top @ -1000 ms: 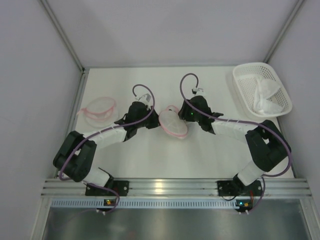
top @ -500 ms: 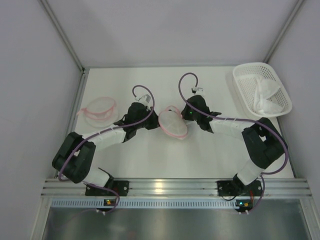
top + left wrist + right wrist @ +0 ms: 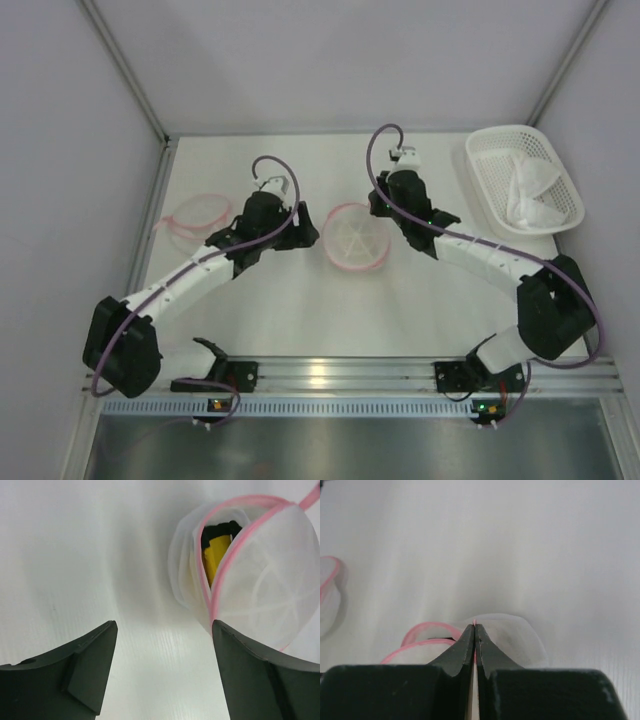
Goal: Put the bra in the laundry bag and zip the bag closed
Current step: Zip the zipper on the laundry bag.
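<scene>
Right wrist, right tool [image 3: 474,626] closed, seemingly pinching laundry bag [image 3: 515,636] rim, left tool [image 3: 163,626] spread, empty, contents half-hidden

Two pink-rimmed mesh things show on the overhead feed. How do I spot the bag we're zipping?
On the white table, look at the middle, between the left hand and right hand: the round white mesh laundry bag with pink trim. Unlike the other pink-rimmed mesh piece near the left wall, it shows a yellow and black item inside.
</scene>
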